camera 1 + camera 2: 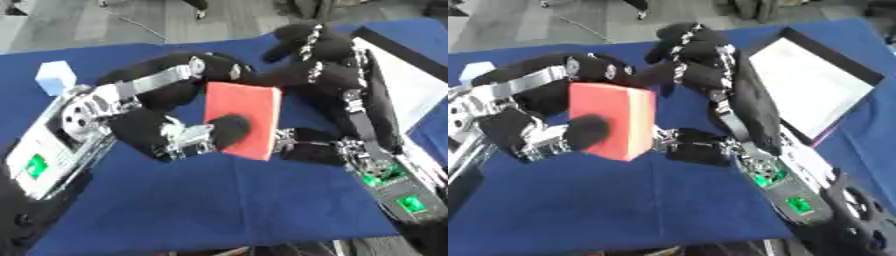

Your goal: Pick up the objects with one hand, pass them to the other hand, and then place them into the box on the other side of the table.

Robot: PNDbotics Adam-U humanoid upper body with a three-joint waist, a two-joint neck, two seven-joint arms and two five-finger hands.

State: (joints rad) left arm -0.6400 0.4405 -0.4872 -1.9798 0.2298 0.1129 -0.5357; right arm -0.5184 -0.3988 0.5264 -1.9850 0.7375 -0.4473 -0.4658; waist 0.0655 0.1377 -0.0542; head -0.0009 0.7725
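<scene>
Red block [242, 117] pinched in left hand [166, 125] fingers [229, 131].

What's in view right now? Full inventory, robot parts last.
block: 1, red, held upright above the table centre, between the two hands
cube: 1, pale blue-white, far left of the table
box: 1, black rim with white inside, right side of the table
table: 1, blue cloth cover
left hand: 1, black with silver joints, fingers and thumb curled round the block from the left
right hand: 1, black, fingers curled just right of the block's top; whether it touches the block is unclear
</scene>
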